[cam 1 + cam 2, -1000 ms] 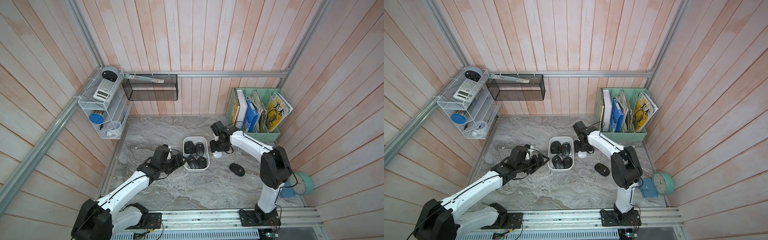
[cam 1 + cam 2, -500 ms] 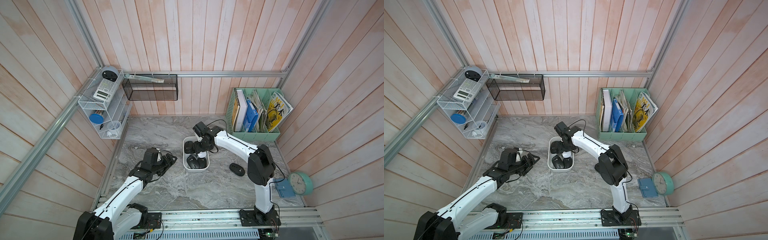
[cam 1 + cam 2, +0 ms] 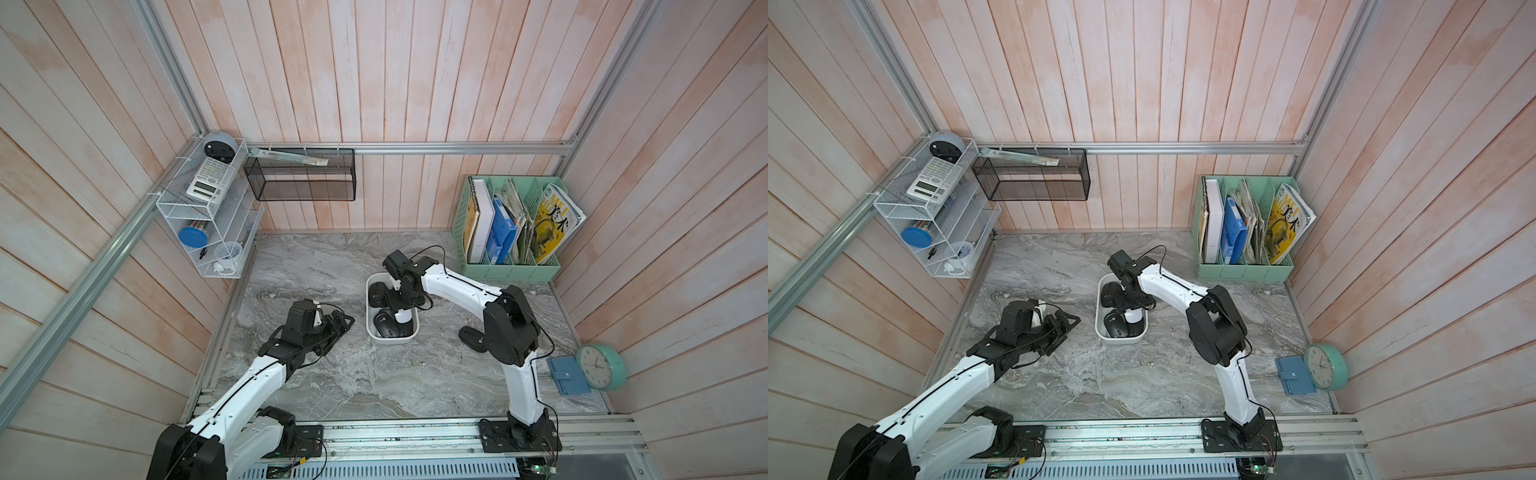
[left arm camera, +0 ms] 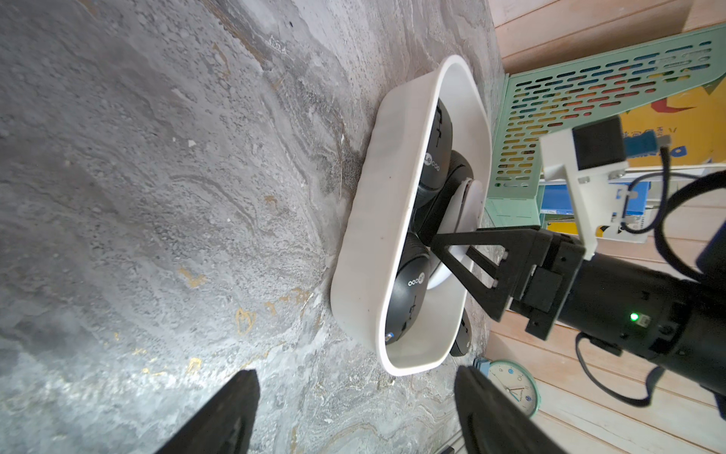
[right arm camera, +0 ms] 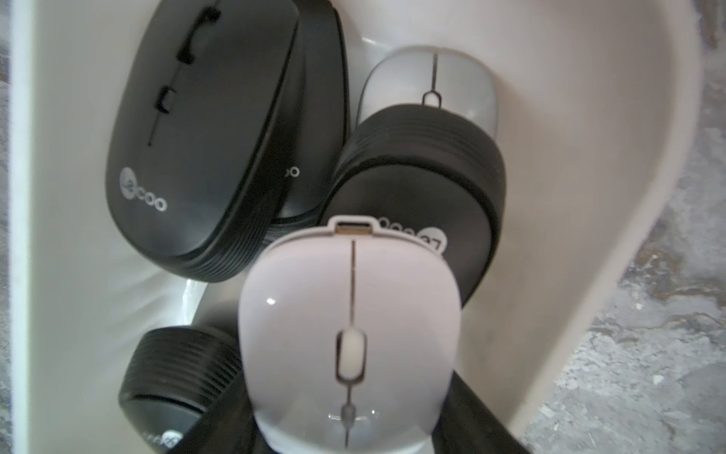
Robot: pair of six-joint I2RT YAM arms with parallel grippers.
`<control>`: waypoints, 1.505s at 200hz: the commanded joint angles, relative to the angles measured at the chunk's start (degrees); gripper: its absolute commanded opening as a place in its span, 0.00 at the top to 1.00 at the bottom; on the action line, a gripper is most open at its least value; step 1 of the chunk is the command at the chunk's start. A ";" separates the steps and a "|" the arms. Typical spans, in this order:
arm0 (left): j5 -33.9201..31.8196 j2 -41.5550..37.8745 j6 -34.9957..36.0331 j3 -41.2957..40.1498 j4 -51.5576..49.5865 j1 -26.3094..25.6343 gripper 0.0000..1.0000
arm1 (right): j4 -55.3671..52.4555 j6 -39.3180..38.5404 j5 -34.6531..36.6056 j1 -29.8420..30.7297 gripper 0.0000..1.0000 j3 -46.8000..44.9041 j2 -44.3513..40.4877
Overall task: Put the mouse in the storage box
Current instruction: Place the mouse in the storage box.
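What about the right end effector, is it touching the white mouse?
Touching. The right wrist view shows the white mouse wedged between the dark fingers of the right end effector, no gap on either side, over the storage box.

Mock office booth, file organizer, calculator, desk clock

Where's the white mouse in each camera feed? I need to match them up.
In a top view: white mouse just below centre, inside the storage box.
In a top view: white mouse below centre, slightly left.
Left wrist: white mouse edge-on, right of centre.
Right wrist: white mouse lower middle, foreground.
Shared landmark: the storage box, visible in all four.
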 commanded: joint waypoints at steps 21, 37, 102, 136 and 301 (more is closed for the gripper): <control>1.48 2.42 -0.19 -0.08 2.79 0.92 0.16 | -0.68 -0.71 -0.52 0.31 0.32 -0.46 1.77; 1.62 2.45 -0.20 -0.16 2.89 0.93 0.16 | -0.70 -0.65 -0.17 0.40 0.32 -0.98 1.35; 1.79 1.44 -0.20 -0.77 2.69 1.16 0.16 | -0.09 -0.15 2.75 0.39 0.35 -0.07 -0.52; 1.79 0.54 -0.12 -0.96 2.52 1.23 0.16 | -2.26 -1.26 4.54 0.22 0.36 4.35 0.99; 2.43 0.72 0.41 -1.54 3.64 2.03 0.16 | -12.73 -1.32 4.92 -1.18 0.30 27.96 15.48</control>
